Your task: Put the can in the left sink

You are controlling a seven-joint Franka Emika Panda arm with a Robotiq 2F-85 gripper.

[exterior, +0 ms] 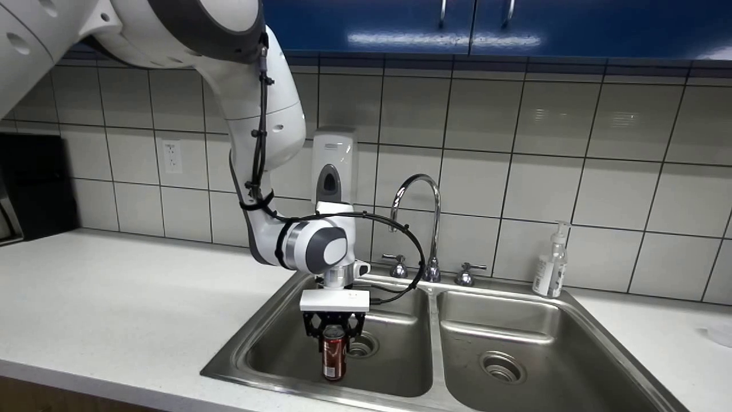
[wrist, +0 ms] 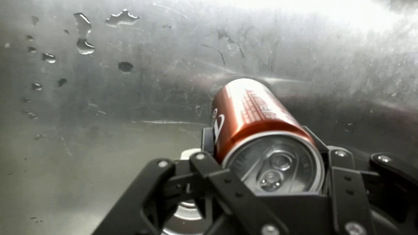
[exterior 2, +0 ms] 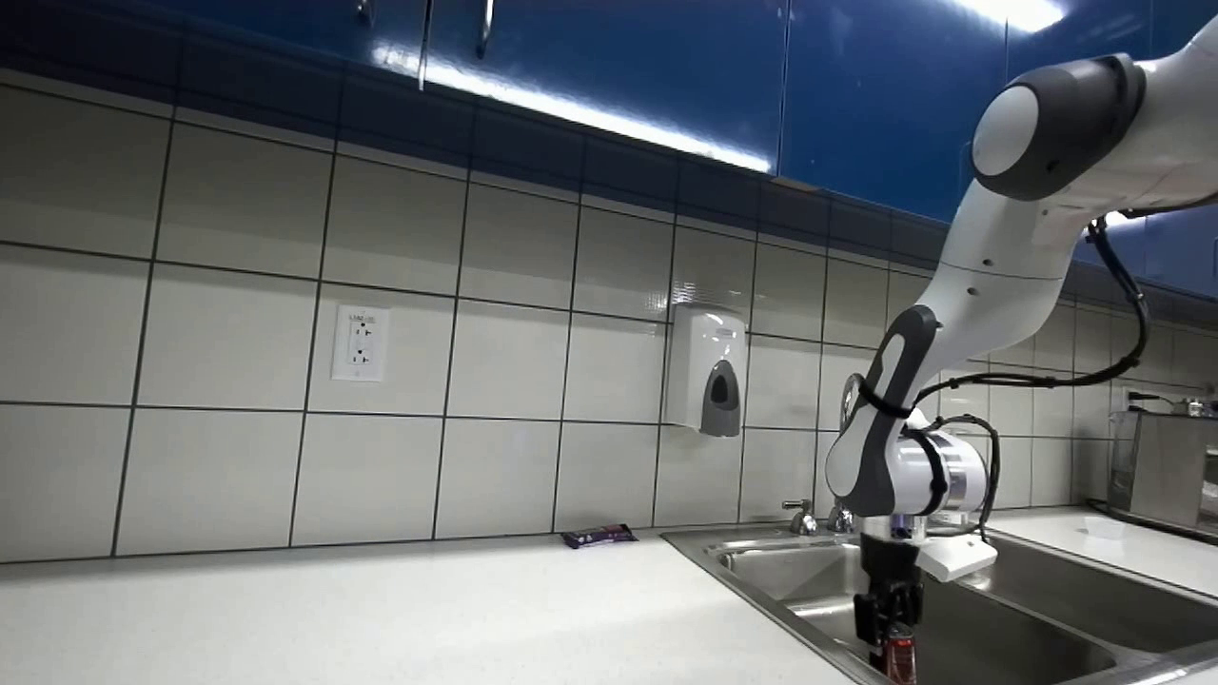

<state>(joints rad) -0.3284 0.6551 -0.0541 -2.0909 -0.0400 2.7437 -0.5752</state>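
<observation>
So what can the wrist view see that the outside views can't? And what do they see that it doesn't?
Only the wrist view shows the drops in the left sink and the tab on the can.

Only the exterior views show the dispenser, the outlet and the cupboards.

All share the can, the gripper closed on it, and part of the left sink.

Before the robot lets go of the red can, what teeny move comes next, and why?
Probably lower the end effector a tiny bit, gently: it grips the can over the left sink, and I can't tell whether the can's bottom touches that sink's floor.
</observation>
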